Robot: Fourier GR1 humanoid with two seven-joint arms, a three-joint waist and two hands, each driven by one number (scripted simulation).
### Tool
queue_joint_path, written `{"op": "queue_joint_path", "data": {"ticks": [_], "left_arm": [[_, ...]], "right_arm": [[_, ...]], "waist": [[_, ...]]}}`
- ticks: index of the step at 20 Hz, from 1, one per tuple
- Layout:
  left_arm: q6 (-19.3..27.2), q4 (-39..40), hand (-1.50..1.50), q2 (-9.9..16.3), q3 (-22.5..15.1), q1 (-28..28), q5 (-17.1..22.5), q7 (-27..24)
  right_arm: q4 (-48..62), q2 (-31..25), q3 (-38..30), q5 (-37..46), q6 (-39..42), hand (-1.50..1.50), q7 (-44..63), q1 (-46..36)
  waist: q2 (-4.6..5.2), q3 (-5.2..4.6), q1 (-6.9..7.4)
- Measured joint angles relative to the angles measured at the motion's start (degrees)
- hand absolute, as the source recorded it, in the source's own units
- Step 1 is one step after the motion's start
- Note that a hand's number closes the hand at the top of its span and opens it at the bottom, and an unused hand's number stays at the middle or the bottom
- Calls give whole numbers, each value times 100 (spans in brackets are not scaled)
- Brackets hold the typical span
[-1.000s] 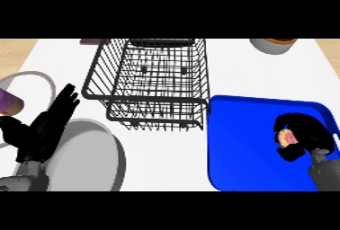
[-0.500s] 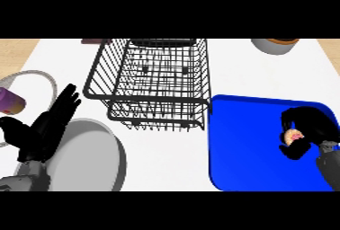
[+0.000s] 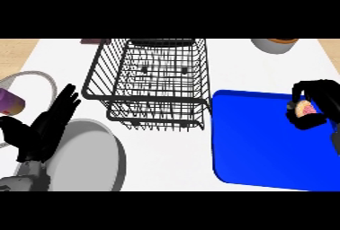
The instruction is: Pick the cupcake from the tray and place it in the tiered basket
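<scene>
The cupcake [image 3: 305, 108], pink on top, shows between the curled fingers of my right hand [image 3: 317, 104], which is shut on it above the right part of the blue tray [image 3: 256, 143]. The black wire tiered basket [image 3: 154, 78] stands at the middle of the white counter, left of the tray. My left hand [image 3: 45, 126] rests open at the left edge with fingers up, over a grey plate.
A grey plate [image 3: 93, 157] lies at the lower left. A purple object [image 3: 10, 101] sits at the left edge by a white curved rim. A brown-topped bowl [image 3: 275, 44] stands at the back right.
My right hand has risen and shifted toward the far right of the tray with the cupcake in it. The left hand has not moved.
</scene>
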Motion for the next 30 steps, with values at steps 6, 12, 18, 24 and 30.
{"op": "queue_joint_path", "data": {"ticks": [6,12,18,24,30], "left_arm": [[-4,20,0,41,68,63,-11,-10],[38,-51,0,-6,83,78,-55,80],[-83,-95,0,-9,119,99,-34,80],[-131,26,0,-45,119,-39,-56,104],[-161,23,0,-129,121,-9,-135,-67]], "right_arm": [[-773,354,-751,-1387,276,150,-582,-165],[-2382,399,-947,-2242,1193,150,130,-114],[-3772,635,-666,-2579,1912,150,1551,-365],[-4170,1318,-25,-2357,1987,150,2855,-1189],[-3779,2169,503,-1883,1778,150,3854,-2109]], "waist": [[-36,0,-108],[-40,-14,-128],[-25,-16,-78],[-14,-7,-12],[-3,-8,24]]}}
